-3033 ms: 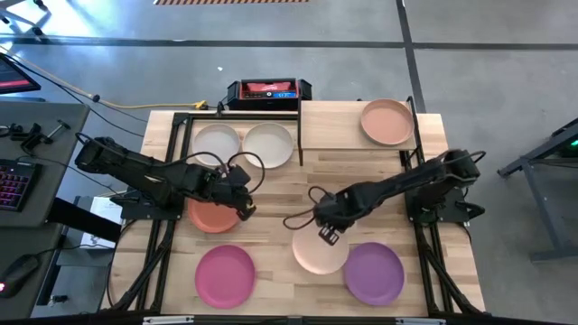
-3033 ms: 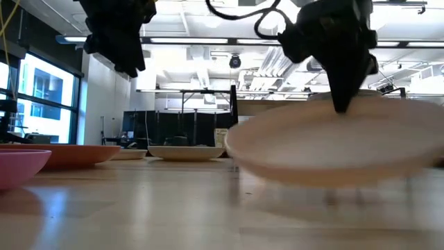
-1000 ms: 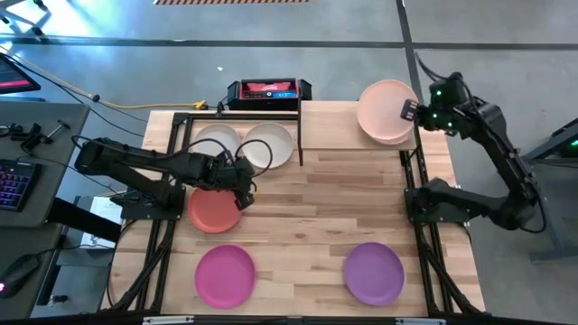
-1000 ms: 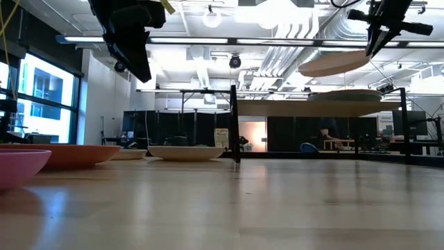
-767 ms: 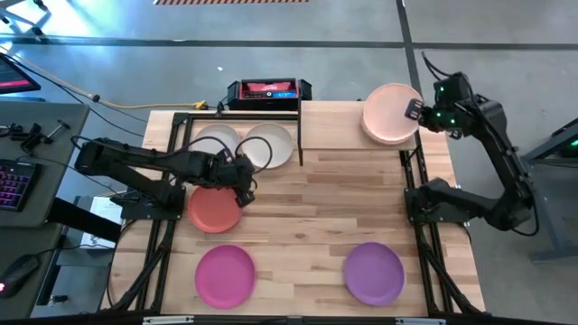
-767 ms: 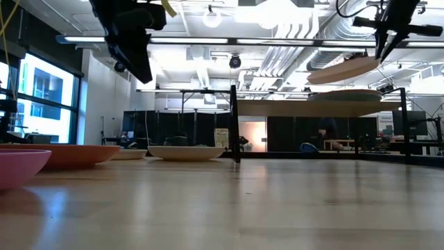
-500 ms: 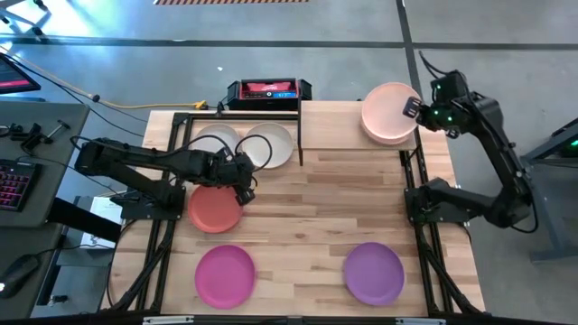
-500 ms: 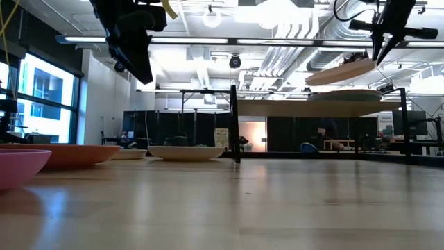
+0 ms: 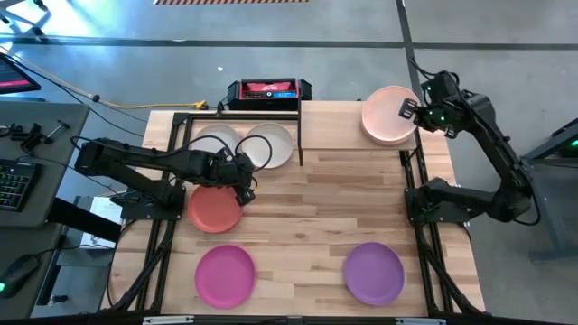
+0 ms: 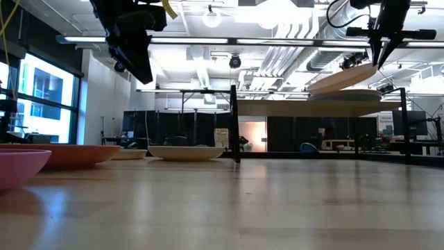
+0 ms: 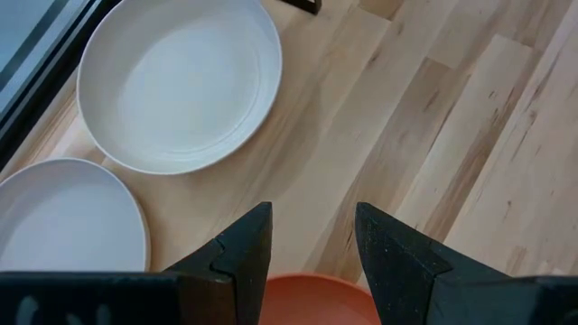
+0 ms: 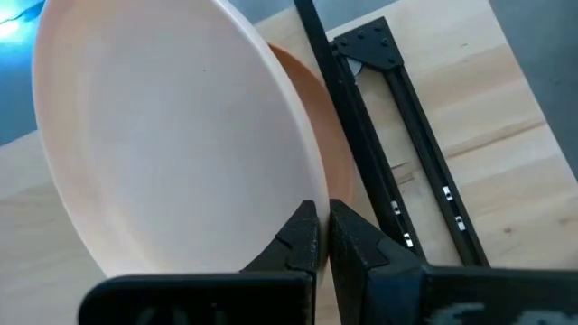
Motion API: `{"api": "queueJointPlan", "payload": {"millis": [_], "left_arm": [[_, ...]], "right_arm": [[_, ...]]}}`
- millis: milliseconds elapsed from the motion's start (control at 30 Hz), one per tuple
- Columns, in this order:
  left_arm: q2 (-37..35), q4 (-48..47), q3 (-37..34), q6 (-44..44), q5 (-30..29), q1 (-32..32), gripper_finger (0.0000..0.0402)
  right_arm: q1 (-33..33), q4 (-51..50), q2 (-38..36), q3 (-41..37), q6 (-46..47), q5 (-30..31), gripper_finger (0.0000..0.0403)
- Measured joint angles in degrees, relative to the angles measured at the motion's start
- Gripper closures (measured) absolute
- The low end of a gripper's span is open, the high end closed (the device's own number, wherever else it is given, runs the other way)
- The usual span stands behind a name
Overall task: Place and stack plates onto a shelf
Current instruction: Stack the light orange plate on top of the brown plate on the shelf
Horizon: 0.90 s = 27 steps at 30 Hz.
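The right end effector (image 9: 408,112) is sitting at the upper right of the high view, clenched on the rim of a dusty pink plate (image 9: 386,112), and that plate is hanging tilted just above the peach plate (image 10: 345,94) already lying on the shelf (image 9: 336,126). In the low view the pink plate's free edge is dipping toward the peach one while the gripped edge is riding higher, so this looks like the last bit of lowering onto the stack. Here is the worry: if the fingers let go at this tilt, the plate could drop on its low edge, skid across the peach plate and end up off-centre, or slide off the shelf's edge, which is close by. Over on the left of the high view, the left end effector (image 9: 237,176) is hovering with its fingers spread apart and nothing between them, above the bench (image 9: 307,203) at the far rim of the coral red plate (image 9: 215,210), with the white plate (image 11: 179,83) and the cream plate (image 11: 63,217) just beyond it. The magenta plate (image 9: 225,276) and purple plate (image 9: 374,273) are waiting near the bottom of the frame.
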Motion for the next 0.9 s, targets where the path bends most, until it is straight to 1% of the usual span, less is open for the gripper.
{"api": "queueJointPlan", "payload": {"millis": [133,600,900], "left_arm": [[0.0,0.0,0.0,0.0,0.0,0.0,0.0252],[0.0,0.0,0.0,0.0,0.0,0.0,0.0252],[0.0,0.0,0.0,0.0,0.0,0.0,0.0252]], "right_arm": [[1.1,0.6,0.7,0.0,1.3,1.5,0.0403],[1.1,0.6,4.4,0.0,1.1,1.5,0.0403],[1.1,0.4,5.5,0.0,-1.5,1.5,0.0402]]}}
